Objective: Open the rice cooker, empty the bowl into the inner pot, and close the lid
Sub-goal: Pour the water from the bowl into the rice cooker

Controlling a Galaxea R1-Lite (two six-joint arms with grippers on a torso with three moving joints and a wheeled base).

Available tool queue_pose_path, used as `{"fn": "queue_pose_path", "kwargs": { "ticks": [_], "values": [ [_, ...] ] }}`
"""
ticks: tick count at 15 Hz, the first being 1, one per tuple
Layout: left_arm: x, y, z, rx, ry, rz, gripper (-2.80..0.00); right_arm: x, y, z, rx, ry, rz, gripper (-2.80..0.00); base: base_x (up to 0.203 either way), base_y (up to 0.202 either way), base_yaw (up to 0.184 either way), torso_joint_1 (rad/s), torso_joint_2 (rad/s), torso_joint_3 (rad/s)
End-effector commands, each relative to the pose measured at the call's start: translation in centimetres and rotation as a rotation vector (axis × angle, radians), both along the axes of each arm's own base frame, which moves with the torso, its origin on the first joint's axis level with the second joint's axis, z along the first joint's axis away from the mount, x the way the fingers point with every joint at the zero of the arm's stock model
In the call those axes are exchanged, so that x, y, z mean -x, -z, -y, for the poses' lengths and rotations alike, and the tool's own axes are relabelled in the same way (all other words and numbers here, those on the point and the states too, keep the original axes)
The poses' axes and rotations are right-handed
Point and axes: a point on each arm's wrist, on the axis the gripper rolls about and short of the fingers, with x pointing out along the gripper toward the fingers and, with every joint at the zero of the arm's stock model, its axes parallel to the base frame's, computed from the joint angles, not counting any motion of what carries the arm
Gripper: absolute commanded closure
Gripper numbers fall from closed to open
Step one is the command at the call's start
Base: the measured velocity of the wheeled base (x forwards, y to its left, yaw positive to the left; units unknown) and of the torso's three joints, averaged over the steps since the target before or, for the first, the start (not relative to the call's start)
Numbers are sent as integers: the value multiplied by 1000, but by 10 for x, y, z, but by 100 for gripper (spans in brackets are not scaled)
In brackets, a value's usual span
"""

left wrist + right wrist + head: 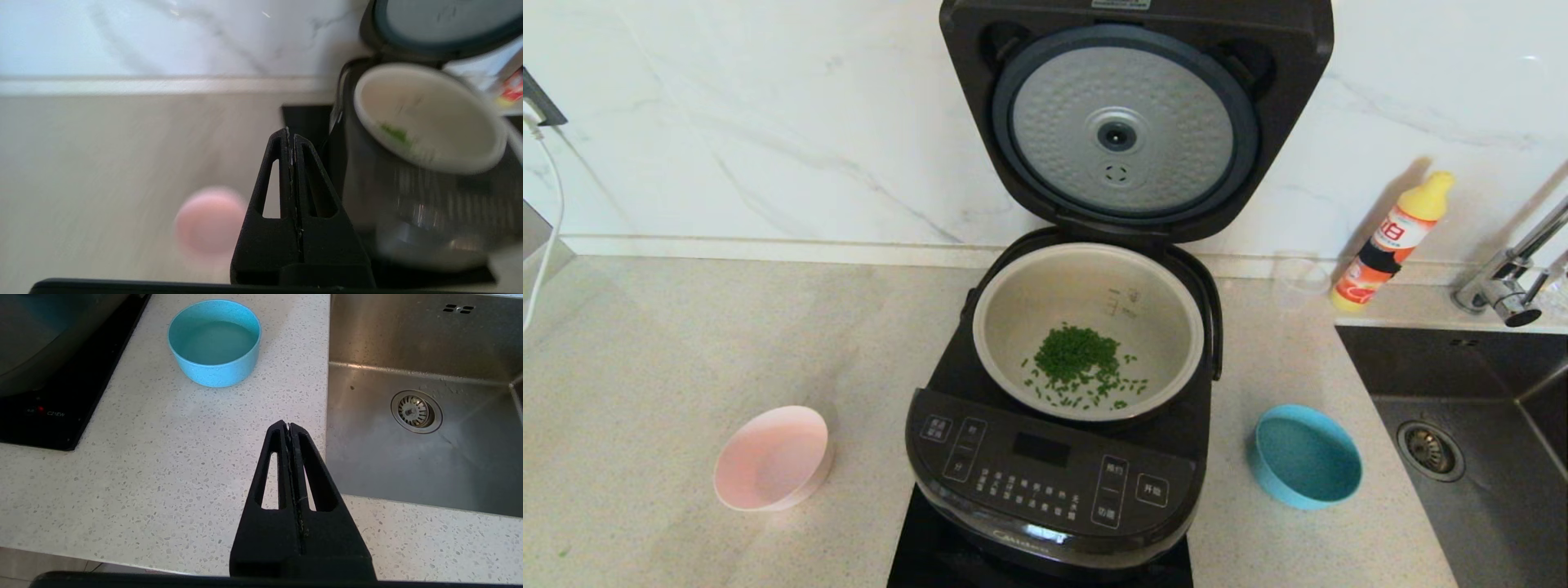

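Observation:
The black rice cooker (1045, 482) stands in the middle of the counter with its lid (1123, 131) raised upright, its dimpled silver underside facing me. The inner pot (1088, 331) holds a heap of chopped green bits (1078, 363). An empty pink bowl (772, 457) sits to the cooker's left, an empty blue bowl (1307, 457) to its right. Neither arm shows in the head view. My left gripper (290, 132) is shut and empty, above the counter left of the cooker (367, 175), with the pink bowl (210, 220) below. My right gripper (288, 425) is shut and empty, over the counter's front edge, nearer than the blue bowl (214, 341).
A steel sink (1486, 457) with a drain and a tap (1515, 269) lies at the right. A yellow and orange bottle (1392, 241) and a clear glass (1303, 278) stand by the marble wall. The cooker sits on a black hob (61, 396).

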Motion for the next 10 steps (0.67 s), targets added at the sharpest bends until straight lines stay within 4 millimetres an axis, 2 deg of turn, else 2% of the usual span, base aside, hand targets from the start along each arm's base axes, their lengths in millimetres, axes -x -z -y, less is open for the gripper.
{"fn": "queue_pose_path", "kwargs": {
  "ticks": [1,2,4,6,7,10],
  "values": [
    [57,47,-2,-5,-29,140,0,0,0,0,0,0,-1,0,0,0,0,0,0,0],
    [59,74,-2,-21,-51,105,0,0,0,0,0,-1,-1,0,0,0,0,0,0,0],
    [42,126,-3,-55,-103,-47,0,0,0,0,-1,-1,-1,0,0,0,0,0,0,0],
    [24,165,-3,-90,-138,-167,0,0,0,0,-1,-1,0,0,0,0,0,0,0,0],
    [21,172,-3,-99,-149,-177,0,0,0,0,0,-1,2,0,0,0,0,0,0,0],
    [21,171,-4,-100,-157,-165,0,0,0,0,25,-3,2,0,0,0,0,0,0,0]
  ]
}}
